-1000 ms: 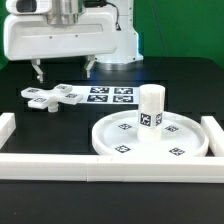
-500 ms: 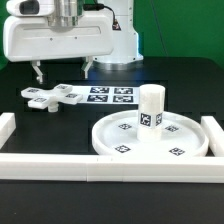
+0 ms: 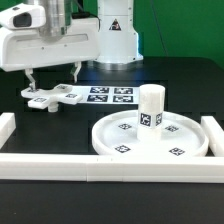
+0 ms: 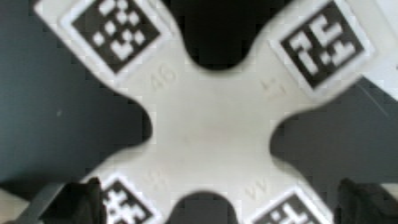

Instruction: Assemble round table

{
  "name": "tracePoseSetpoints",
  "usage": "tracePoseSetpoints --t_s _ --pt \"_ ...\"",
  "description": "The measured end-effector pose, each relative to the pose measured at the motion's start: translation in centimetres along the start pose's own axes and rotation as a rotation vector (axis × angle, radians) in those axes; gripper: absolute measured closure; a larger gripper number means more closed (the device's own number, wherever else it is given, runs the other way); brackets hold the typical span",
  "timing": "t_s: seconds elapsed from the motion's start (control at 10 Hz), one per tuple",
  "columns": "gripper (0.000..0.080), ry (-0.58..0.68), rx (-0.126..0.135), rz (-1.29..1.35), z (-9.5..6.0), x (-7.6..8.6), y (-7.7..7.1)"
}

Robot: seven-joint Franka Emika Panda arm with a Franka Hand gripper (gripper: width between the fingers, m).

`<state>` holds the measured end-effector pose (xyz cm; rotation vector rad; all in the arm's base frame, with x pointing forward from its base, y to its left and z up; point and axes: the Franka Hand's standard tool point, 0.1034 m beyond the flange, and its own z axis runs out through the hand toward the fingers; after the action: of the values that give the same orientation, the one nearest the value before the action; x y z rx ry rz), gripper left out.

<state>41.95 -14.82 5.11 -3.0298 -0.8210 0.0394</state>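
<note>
The wide rimmed disc (image 3: 152,138) lies on the black table at the exterior view's right. The short cylinder post (image 3: 151,108) stands upright on its hub. The cross-shaped flat piece (image 3: 54,97) lies flat at the exterior view's left and fills the wrist view (image 4: 210,110), with a tag on each arm. My gripper (image 3: 53,77) hangs open just above the cross piece, one finger on each side of it. In the wrist view the dark fingertips (image 4: 64,200) show at both sides of the cross, holding nothing.
The marker board (image 3: 112,95) lies behind the disc, beside the cross piece. Long white border rails (image 3: 100,165) run along the front and both sides (image 3: 212,130) of the work area. The robot's white base (image 3: 115,35) stands at the back.
The gripper and wrist housing have moved toward the exterior view's left and slightly lower, now over the cross piece. The parts have not moved.
</note>
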Motion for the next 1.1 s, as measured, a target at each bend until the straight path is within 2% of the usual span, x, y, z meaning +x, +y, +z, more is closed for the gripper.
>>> tracePoseSetpoints --t_s 0.3,0.5,0.7,1.1 --pt "0.0151 -0.001 0.0 -0.001 0.1 0.0 0.0" --pt "0.0151 -0.001 -0.009 0.005 0.8 -0.5 0.3" --pt "0.0151 -0.008 -0.003 0.01 1.3 -0.8 0.2" --pt "0.0151 -0.009 -0.002 0.004 1.4 -0.4 -0.1"
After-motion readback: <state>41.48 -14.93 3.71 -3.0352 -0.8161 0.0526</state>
